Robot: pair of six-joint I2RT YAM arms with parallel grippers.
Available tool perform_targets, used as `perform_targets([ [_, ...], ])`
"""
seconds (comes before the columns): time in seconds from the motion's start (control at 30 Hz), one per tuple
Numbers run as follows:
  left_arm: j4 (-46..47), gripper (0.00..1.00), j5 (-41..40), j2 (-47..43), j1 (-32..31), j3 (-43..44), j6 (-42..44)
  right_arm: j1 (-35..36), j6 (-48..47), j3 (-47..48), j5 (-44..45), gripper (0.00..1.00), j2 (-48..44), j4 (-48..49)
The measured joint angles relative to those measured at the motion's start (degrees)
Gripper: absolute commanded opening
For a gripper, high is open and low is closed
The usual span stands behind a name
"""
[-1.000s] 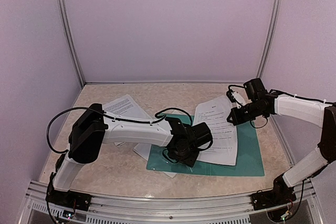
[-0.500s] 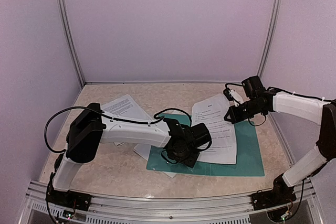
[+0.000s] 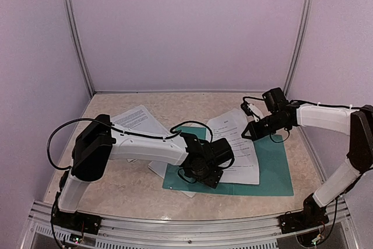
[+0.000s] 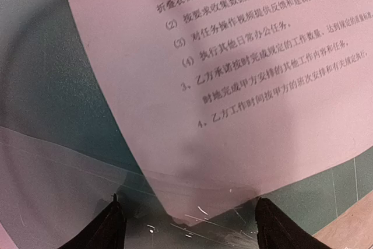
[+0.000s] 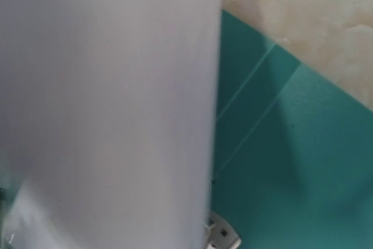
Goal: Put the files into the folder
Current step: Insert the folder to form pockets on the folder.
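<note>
The dark teal-green folder (image 3: 274,170) lies open on the table. One printed sheet (image 3: 236,150) lies on it, with its far edge lifted. My right gripper (image 3: 249,132) is at that raised far edge and shut on it. In the right wrist view the blurred sheet (image 5: 105,97) fills the left, with the folder (image 5: 280,161) beside it and a metal part of my gripper's finger at the bottom; the rest of the fingers is hidden. My left gripper (image 3: 204,168) rests open on the folder's left part. In the left wrist view the sheet's near corner (image 4: 233,74) lies between my spread fingertips (image 4: 111,228), on the folder (image 4: 41,74).
More loose sheets lie at the back left (image 3: 137,119) and under my left arm (image 3: 158,168). A clear plastic flap (image 4: 46,185) covers the folder's near part. The beige table (image 3: 175,100) is walled on three sides.
My right gripper has moved left with the sheet's far edge, sliding the sheet left over the folder. My left gripper has barely shifted.
</note>
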Motion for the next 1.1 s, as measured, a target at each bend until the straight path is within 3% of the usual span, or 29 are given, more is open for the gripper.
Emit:
perform_targets([
  [0.37,0.02,0.99,-2.54,-1.57,-1.18,-2.71,0.74,0.48,0.22,-0.46,0.42,0.0,0.55,0.61],
  [0.8,1.09,0.99,-1.03,-12.76,-1.88,-14.88,3.63,0.57,4.04,-2.84,-1.11,0.0,0.83,4.94],
  [1.1,3.13,0.99,0.22,-14.84,-1.9,-15.02,5.2,0.76,6.01,-5.73,-2.91,0.0,0.94,7.54],
])
